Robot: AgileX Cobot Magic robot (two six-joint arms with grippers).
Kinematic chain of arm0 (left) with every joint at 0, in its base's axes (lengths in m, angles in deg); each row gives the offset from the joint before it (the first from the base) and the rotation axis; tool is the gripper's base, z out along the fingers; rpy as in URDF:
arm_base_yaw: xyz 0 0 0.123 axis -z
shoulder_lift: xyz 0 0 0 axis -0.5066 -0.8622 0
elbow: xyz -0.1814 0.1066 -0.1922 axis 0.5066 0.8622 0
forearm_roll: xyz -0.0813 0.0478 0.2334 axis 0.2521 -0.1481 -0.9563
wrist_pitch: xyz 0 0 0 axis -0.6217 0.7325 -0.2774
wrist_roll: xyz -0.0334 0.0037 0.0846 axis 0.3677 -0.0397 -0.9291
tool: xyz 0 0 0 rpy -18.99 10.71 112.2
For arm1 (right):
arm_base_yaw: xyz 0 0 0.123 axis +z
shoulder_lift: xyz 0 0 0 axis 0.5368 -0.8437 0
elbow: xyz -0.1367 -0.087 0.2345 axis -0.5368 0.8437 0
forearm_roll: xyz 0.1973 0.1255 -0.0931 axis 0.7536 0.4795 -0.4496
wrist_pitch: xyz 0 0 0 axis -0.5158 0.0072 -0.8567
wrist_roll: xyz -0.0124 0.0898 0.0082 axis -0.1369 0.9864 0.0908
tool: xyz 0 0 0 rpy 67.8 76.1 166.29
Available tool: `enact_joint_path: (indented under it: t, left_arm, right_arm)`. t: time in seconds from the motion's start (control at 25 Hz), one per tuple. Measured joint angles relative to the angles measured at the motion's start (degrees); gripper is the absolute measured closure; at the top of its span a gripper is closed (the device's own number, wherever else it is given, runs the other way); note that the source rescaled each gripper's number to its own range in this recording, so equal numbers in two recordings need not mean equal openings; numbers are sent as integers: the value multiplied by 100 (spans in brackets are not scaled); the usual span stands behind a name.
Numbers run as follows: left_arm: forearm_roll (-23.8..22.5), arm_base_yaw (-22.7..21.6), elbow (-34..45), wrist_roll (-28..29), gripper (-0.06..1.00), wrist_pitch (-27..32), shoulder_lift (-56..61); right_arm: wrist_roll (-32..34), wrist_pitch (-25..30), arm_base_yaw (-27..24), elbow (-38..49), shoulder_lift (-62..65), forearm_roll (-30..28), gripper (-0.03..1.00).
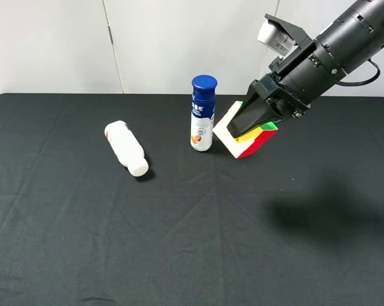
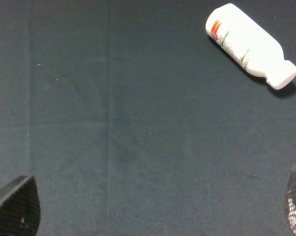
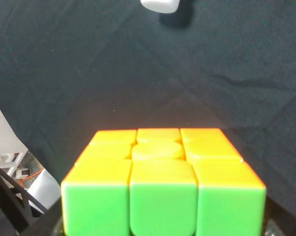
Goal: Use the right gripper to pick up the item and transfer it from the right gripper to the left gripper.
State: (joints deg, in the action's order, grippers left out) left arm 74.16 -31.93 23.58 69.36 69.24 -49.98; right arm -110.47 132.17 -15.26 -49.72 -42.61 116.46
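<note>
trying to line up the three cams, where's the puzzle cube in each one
Exterior high: cube right of centre, tilted in the right claw, beside the upright blue-capped bottle.
Left wrist: not in it.
Right wrist: cube close up in the foreground, green and orange-yellow faces showing.
Shared landmark: the lying white bottle, in the exterior high and left wrist views; the black cloth is in all three.

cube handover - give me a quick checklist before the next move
1. Right gripper shut on the cube: ok.
2. Cube clear of the table: ok, it hangs tilted well above it.
3. Gap to the upright blue-capped bottle: cannot tell, they look nearly touching.
4. Left gripper open: ok, fingertips wide apart.
5. Left gripper near the cube: not ok, its camera shows only the lying white bottle.
</note>
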Motion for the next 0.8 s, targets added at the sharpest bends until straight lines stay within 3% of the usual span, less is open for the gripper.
enact_joint_path:
  t: [0.28, 0.6, 0.8]
  left_arm:
    - [0, 0, 0, 0, -6, 0, 0]
    - [0, 0, 0, 0, -6, 0, 0]
    - [5, 0, 0, 0, -6, 0, 0]
  right_arm:
    - [-310, 33, 0, 0, 0, 110, 97]
    - [-987, 286, 0, 0, 0, 919, 97]
    - [-1316, 305, 0, 0, 0, 1009, 97]
